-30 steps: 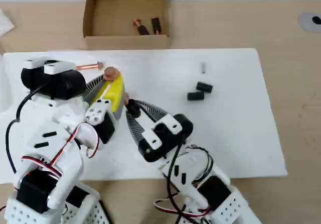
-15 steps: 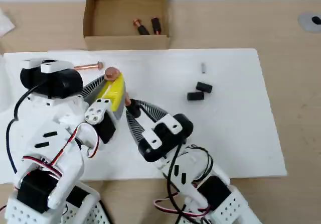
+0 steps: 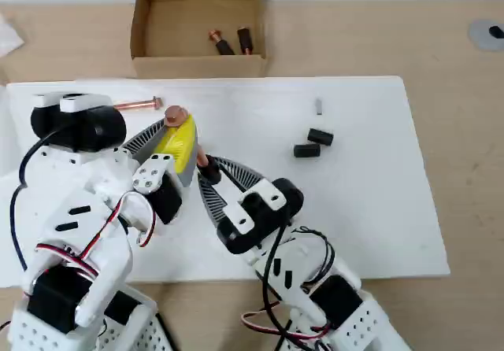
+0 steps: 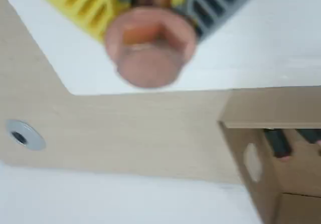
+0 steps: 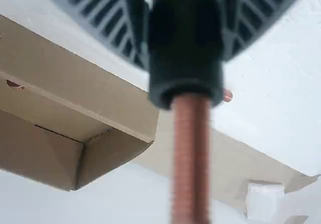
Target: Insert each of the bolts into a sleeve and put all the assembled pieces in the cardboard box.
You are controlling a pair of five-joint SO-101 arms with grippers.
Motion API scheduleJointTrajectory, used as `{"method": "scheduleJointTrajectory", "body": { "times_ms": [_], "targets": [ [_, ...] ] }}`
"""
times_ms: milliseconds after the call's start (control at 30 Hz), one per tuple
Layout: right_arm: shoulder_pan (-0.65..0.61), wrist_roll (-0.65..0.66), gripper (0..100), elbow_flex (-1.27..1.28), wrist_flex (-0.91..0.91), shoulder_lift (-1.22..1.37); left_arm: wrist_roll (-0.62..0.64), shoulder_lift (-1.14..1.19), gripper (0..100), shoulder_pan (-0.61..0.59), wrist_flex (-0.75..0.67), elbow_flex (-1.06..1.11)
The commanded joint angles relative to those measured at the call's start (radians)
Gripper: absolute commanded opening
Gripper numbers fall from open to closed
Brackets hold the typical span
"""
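My left gripper (image 3: 173, 128), with one yellow finger (image 3: 179, 142), is shut on a copper bolt (image 3: 175, 116) above the white mat; its hex head (image 4: 150, 45) looms close in the left wrist view. My right gripper (image 3: 209, 168) is shut on a black sleeve (image 3: 209, 170) just in front of it. The bolt's threaded shaft (image 5: 189, 158) runs into the sleeve (image 5: 185, 48). The cardboard box (image 3: 197, 66) stands at the back with two assembled pieces (image 3: 220, 42) inside.
A loose copper bolt (image 3: 140, 104) lies on the white mat (image 3: 370, 209) near the left arm. Two black sleeves (image 3: 319, 137) (image 3: 306, 150) and a small grey piece (image 3: 319, 105) lie to the right. A grey disc (image 3: 487, 32) sits on the wooden table.
The left arm's body has edged slightly to the left. The bolt and the sleeve stay held together at nearly the same spot.
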Motion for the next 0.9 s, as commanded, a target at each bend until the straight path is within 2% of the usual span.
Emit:
{"method": "scheduleJointTrajectory", "body": {
  "times_ms": [0,200,333,700,867],
  "targets": [
    [0.012,-0.009,0.9,-0.005,-0.025,-0.073,0.006,0.008,1,0.038,-0.029,-0.032],
    [0.012,-0.008,0.9,-0.007,-0.023,-0.073,0.002,0.016,1,0.034,-0.029,-0.028],
    [0.012,-0.008,0.9,-0.007,-0.023,-0.073,-0.046,0.015,1,0.034,-0.026,-0.028],
    [0.012,-0.009,0.9,-0.008,-0.023,-0.073,-0.048,0.013,1,0.032,-0.025,-0.028],
    [0.012,-0.009,0.9,-0.008,-0.023,-0.073,-0.048,0.013,1,-0.005,-0.02,-0.026]
  ]
}}
